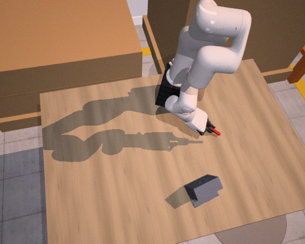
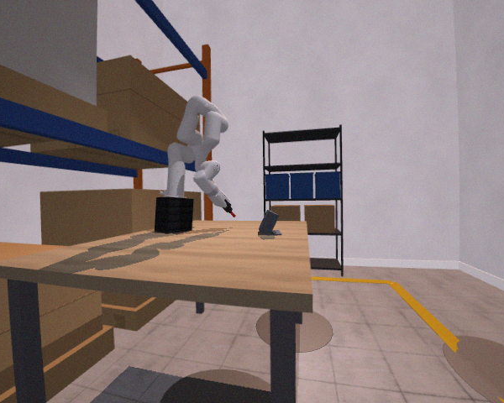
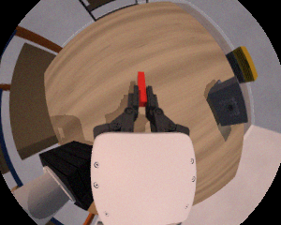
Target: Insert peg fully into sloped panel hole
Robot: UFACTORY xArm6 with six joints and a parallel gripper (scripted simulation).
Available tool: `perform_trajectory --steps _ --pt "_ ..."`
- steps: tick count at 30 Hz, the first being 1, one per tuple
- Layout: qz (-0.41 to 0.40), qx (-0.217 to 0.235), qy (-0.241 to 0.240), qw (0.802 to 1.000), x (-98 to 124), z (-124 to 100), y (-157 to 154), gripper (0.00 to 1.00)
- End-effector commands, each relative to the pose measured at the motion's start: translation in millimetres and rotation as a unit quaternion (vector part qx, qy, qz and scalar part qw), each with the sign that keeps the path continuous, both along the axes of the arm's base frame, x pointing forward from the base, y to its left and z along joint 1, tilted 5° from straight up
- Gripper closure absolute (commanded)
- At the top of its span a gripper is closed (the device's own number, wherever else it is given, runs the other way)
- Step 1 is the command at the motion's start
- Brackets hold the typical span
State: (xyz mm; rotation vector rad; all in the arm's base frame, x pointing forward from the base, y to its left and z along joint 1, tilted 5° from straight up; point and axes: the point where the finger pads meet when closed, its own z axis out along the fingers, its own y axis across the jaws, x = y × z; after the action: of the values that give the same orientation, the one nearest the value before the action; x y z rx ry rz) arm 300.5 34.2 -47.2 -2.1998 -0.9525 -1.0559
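above the wooden table [image 1: 121, 183], fingers [image 1: 210, 127] clamp the red peg [image 1: 216, 130].

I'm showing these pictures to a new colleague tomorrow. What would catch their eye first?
Probably the red peg, jutting from the shut gripper of the white arm, held tilted above the wooden table. Next, the grey sloped panel standing alone toward the table's front edge, apart from the peg. The arm's long dark shadow sprawls across the left side of the tabletop.
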Motion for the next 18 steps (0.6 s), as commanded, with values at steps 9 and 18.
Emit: perform_trajectory --steps 9,18 --pt "-0.082 0.018 -0.019 0.996 18 4 -18 1.00" --pt "-0.125 0.025 -0.030 0.991 26 5 -30 1.00"
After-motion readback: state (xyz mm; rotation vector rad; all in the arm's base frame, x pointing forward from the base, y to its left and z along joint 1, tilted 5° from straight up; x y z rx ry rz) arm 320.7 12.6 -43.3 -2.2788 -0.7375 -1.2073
